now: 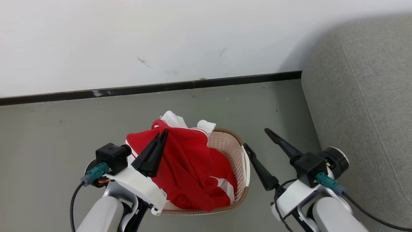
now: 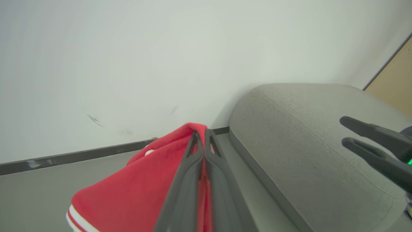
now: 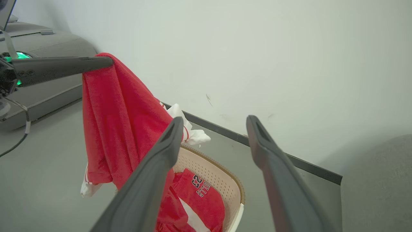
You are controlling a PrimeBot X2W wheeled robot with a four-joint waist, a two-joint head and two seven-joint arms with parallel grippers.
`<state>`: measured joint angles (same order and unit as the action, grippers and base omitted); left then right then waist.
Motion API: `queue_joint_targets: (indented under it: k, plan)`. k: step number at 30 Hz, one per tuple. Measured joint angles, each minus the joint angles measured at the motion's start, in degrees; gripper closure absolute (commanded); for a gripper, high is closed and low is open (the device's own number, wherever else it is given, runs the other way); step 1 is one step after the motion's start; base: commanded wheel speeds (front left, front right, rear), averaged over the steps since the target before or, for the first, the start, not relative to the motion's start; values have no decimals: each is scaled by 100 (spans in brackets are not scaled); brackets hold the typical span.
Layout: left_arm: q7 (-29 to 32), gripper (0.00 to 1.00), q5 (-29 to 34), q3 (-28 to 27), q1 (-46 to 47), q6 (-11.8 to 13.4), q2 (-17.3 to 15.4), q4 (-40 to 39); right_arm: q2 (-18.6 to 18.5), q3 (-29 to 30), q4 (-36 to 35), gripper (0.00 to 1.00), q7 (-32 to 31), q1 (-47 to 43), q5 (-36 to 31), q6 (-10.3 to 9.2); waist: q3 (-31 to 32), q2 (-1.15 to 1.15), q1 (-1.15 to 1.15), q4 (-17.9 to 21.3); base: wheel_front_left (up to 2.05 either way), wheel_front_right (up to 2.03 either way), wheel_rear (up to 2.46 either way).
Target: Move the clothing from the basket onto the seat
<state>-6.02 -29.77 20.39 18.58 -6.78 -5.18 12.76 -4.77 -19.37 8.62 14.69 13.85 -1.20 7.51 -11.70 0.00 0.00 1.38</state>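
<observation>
A red garment with white stripe trim hangs above the cream basket, pinched at its top by my left gripper, which is shut on it. The same red garment drapes from my left gripper in the left wrist view, and as red cloth in the right wrist view. A second red piece with dark lettering lies inside the basket. My right gripper stands open to the right of the basket, holding nothing. The grey seat rises at the right.
A white wall with a black baseboard runs behind the basket. Grey floor spreads to the left. My left gripper with its cable shows at the left in the right wrist view.
</observation>
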Motion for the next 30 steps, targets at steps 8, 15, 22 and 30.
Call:
queue_joint_targets:
  k: [8,15,22,30]
  plan:
    - [250,100,-42,271,-182,0,34,-380,-70,-748,100,0,0,12,1,0,490,0,0,-139,0,0,0]
    - [479,100,-58,463,-393,0,58,-751,-141,-1261,167,0,0,25,12,1,831,0,0,-270,0,0,0]
    - [711,100,-170,682,-572,0,85,-1171,-227,-1348,218,0,0,23,71,2,1086,0,0,-411,0,0,0]
    - [1029,100,-265,1027,-764,0,103,-1626,-331,-1530,252,0,0,17,181,2,1288,0,0,-557,0,0,0]
